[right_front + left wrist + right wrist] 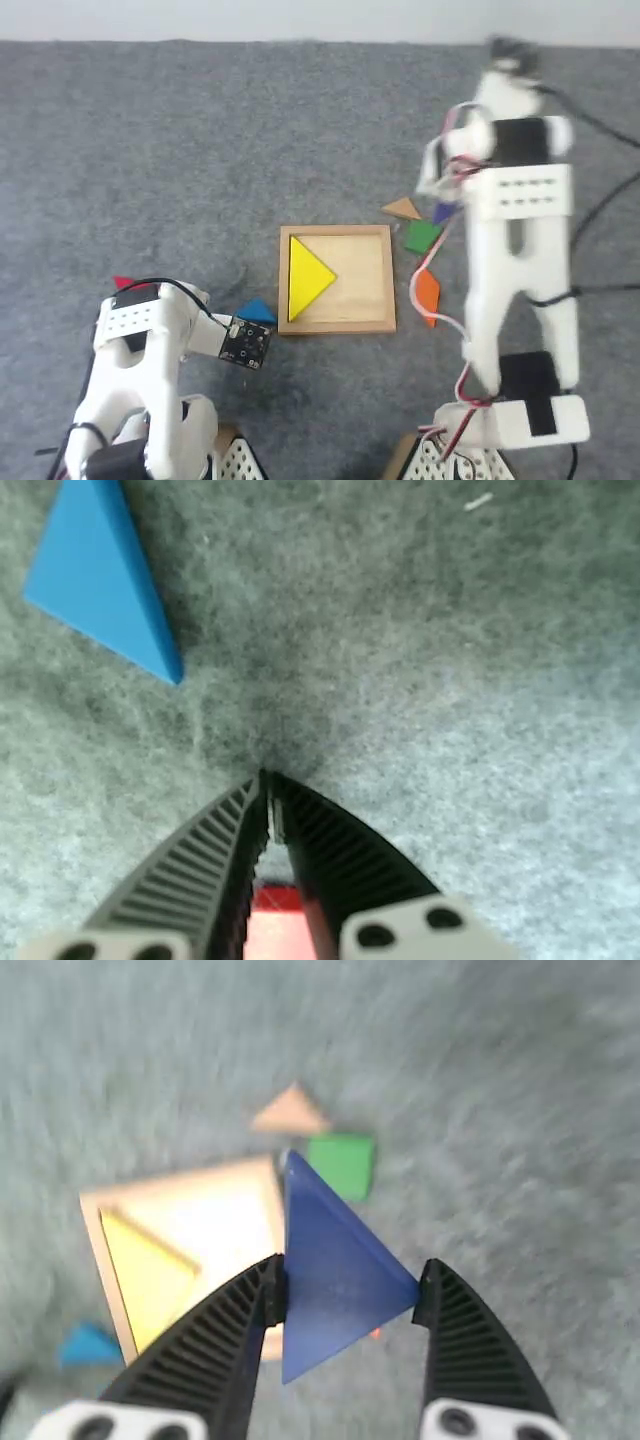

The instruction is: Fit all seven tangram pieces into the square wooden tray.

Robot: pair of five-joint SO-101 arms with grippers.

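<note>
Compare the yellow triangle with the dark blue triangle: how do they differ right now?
The yellow triangle lies flat inside the wooden tray; the dark blue triangle is clamped in the right gripper. So the yellow triangle is already placed and the dark blue triangle is not yet. They differ in colour too. Both are triangular tangram pieces.
</note>
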